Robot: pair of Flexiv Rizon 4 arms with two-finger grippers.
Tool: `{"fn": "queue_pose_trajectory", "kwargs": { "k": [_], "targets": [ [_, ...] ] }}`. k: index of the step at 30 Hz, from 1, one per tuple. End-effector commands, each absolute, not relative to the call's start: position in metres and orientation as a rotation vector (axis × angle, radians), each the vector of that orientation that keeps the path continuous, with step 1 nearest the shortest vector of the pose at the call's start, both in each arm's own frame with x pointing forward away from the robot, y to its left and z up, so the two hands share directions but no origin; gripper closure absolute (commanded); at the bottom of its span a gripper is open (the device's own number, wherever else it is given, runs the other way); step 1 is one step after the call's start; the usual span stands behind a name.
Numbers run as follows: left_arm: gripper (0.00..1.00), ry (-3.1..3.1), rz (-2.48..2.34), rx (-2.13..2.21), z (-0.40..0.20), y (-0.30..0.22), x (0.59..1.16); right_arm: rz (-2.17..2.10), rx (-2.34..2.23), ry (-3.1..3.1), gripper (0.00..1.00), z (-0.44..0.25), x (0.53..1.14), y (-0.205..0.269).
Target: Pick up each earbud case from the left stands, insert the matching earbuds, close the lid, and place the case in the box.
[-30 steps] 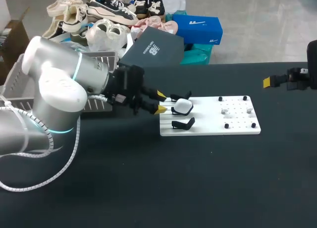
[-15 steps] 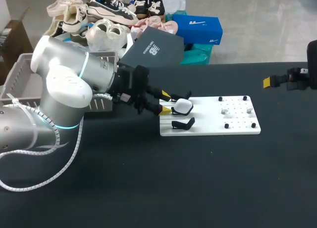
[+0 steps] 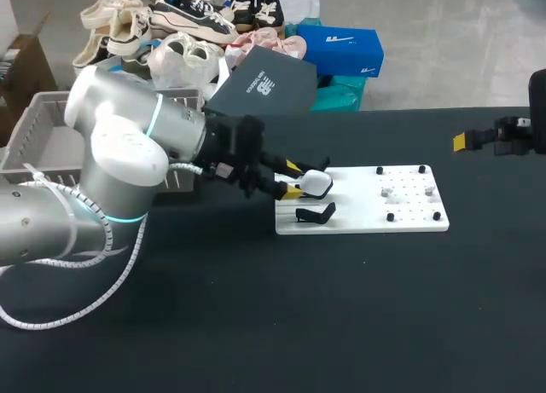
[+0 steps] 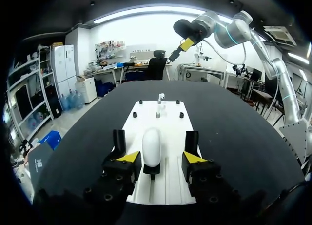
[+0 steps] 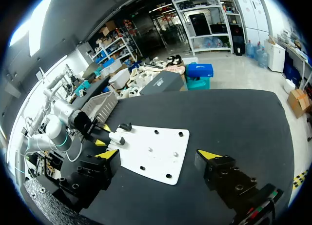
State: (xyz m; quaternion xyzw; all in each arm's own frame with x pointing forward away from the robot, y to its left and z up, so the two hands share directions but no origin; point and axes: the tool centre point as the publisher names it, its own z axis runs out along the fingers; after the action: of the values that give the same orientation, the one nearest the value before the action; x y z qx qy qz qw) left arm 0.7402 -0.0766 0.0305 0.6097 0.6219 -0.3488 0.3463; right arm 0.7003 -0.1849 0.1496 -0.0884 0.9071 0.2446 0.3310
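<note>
A white earbud case rests on a black stand at the left end of the white board. My left gripper is at the case's near end, open. In the left wrist view the case lies between the fingers of my left gripper with a gap on each side. An empty black stand stands beside it. Small white earbuds sit among black pegs on the board's right half. My right gripper hangs open, high over the table's far right, away from the board.
A grey slatted basket stands at the table's left, behind my left arm. In the left wrist view, black stands rise just ahead of each fingertip. Bare black tabletop lies in front of the board.
My left gripper has moved right toward the board, and its fingers now straddle the white case. The right arm has not moved.
</note>
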Motion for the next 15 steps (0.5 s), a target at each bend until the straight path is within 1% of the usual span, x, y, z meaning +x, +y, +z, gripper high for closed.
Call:
{"fn": "queue_pose_trajectory", "kwargs": {
  "k": [1, 4, 7, 15],
  "targets": [
    [0.46, 1.620, -0.916, 1.585, 0.0250, -0.0816, 0.7451, 0.642, -0.234, 2.372, 0.00, 0.1495, 0.7007, -0.1856],
    [0.48, 1.622, -0.919, 1.586, 0.0232, -0.0830, 0.7451, 0.642, -0.234, 2.372, 0.00, 0.1495, 0.7007, -0.1856],
    [0.48, 1.624, -0.921, 1.583, 0.0219, -0.0848, 0.7460, 0.642, -0.234, 2.372, 0.00, 0.1495, 0.7007, -0.1856],
    [0.51, 1.633, -0.926, 1.571, 0.0201, -0.0867, 0.7491, 0.642, -0.234, 2.372, 0.00, 0.1495, 0.7007, -0.1856]
  ]
}}
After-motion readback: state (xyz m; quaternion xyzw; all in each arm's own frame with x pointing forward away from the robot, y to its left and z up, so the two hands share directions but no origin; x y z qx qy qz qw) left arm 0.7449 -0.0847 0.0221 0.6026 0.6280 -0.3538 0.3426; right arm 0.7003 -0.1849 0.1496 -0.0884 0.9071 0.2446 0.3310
